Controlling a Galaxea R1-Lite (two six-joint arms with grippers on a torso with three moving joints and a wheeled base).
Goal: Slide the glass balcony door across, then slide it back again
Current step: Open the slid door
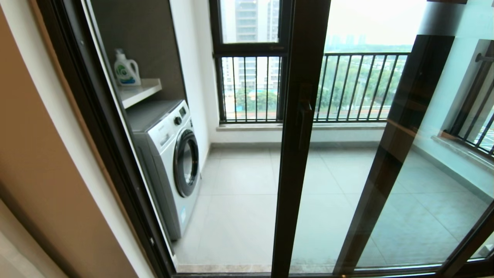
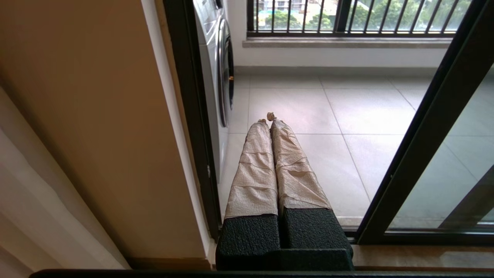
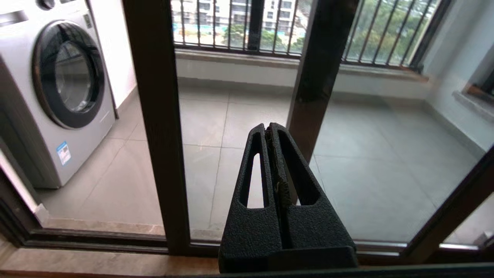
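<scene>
glass balcony door (image 1: pixel 297 162) stands partly slid aside, its dark stile mid-opening, leaving a gap beside the washing machine (image 1: pixel 170 154). left end effector (image 2: pixel 269 117) and right end effector (image 3: pixel 269 129), both clenched and empty, wait short of the door, touching nothing.

One glass balcony door (image 1: pixel 297 154) stands in the opening, carrying one black vertical bar handle (image 1: pixel 305 125). Beside it is one further dark-framed glass panel (image 1: pixel 397 146). On the balcony there is one front-loading washing machine (image 1: pixel 170 154) with one round glass door (image 1: pixel 186 162). One shelf (image 1: pixel 141 92) above it holds one detergent bottle (image 1: pixel 125 69). One outer window with black railing bars (image 1: pixel 251 69) faces the buildings outside. Two end effectors appear, one per wrist view: the left end effector (image 2: pixel 270 119), its two fingers (image 2: pixel 254 170) wrapped in tan tape, and the right end effector (image 3: pixel 270 129), its two fingers (image 3: pixel 256 162) bare black.
</scene>
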